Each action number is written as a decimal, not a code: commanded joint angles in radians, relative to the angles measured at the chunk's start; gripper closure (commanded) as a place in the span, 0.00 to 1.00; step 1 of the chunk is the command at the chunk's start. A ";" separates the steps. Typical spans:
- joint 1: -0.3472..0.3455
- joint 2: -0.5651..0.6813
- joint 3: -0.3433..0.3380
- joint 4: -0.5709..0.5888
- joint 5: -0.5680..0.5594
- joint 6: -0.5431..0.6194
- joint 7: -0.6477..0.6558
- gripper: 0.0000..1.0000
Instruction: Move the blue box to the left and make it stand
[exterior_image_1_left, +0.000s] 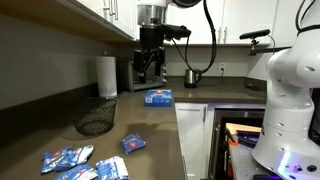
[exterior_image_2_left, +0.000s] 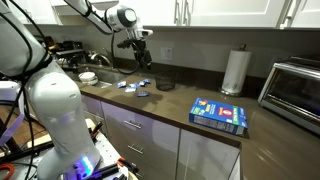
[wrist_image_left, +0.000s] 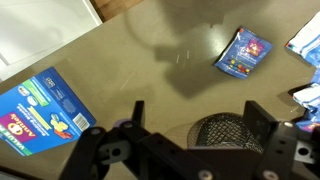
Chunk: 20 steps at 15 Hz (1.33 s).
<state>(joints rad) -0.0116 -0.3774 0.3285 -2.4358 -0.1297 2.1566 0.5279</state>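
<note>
Nothing of the job was done at this moment. The blue box (wrist_image_left: 45, 110) lay flat on its large face, printed side up, on the table (wrist_image_left: 150, 50). In the wrist view it sat off to one side of my tool (wrist_image_left: 195, 125), apart from it and untouched. In an exterior view the same box (exterior_image_2_left: 220, 115) rested close to the table's front edge, well away from where I hung.

My tool was spread wide, its two fingers (wrist_image_left: 135, 118) far apart and holding nothing. Between them I saw only the black mesh basket (wrist_image_left: 225, 132) below, and one small snack packet (wrist_image_left: 243, 52) lay farther out.

By my judgement everything was left to do: reach the box, close on it, carry it to the left and tip it onto an edge so that it stood.

My arm (exterior_image_2_left: 95, 12) was stretched out high over the table, the wrist turned down so that my tool pointed at the surface from well above. In an exterior view I hung nearer the basket (exterior_image_1_left: 95, 118) and the scattered packets than the box (exterior_image_1_left: 158, 97), so I judged a sideways move was needed before any descent.
</note>
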 joint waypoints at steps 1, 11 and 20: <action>0.010 0.008 -0.032 0.008 -0.020 -0.003 0.023 0.00; -0.160 0.066 -0.260 0.153 -0.078 0.003 0.038 0.00; -0.222 0.322 -0.426 0.321 -0.015 0.078 0.120 0.00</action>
<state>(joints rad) -0.2366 -0.1482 -0.0599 -2.1754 -0.1979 2.2137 0.6121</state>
